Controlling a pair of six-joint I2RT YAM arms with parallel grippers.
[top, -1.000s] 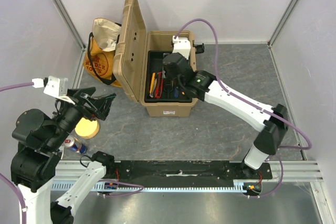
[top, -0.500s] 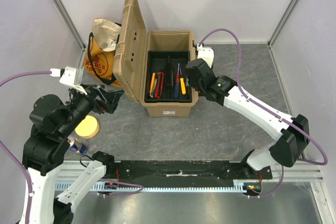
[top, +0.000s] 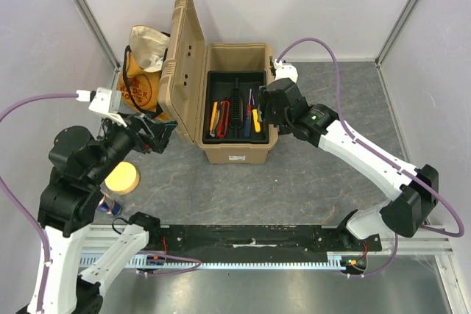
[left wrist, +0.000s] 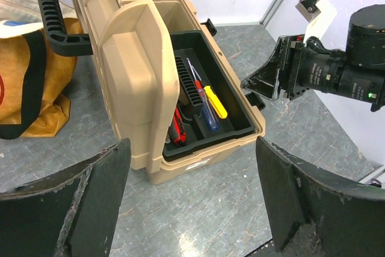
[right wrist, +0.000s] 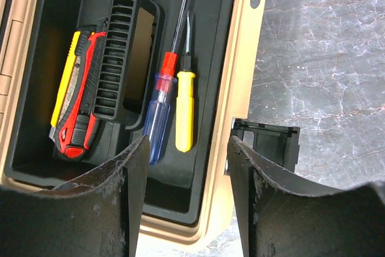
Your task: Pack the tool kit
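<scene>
The tan toolbox (top: pixel 237 148) stands open at the back, its lid (top: pixel 187 71) upright on the left. Its black tray (right wrist: pixel 198 179) holds a red knife, a yellow knife (right wrist: pixel 77 97), a blue screwdriver (right wrist: pixel 157 115) and a yellow screwdriver (right wrist: pixel 184 109). My right gripper (top: pixel 266 112) is open and empty; in the right wrist view (right wrist: pixel 186 148) it straddles the box's right rim (right wrist: pixel 231 58). My left gripper (top: pixel 158 135) is open and empty, left of the lid; in the left wrist view (left wrist: pixel 191 167) it faces the box's front corner (left wrist: pixel 180 170).
An orange-yellow cloth bag (top: pixel 143 79) sits behind the lid at the left. A round yellow disc (top: pixel 122 178) and a can (top: pixel 109 204) lie near my left arm. A black latch (right wrist: pixel 274 142) hangs on the box's right side. Walls close in on three sides.
My right gripper has come out of the tray and moved to the box's right rim. My left gripper has moved right toward the lid.
</scene>
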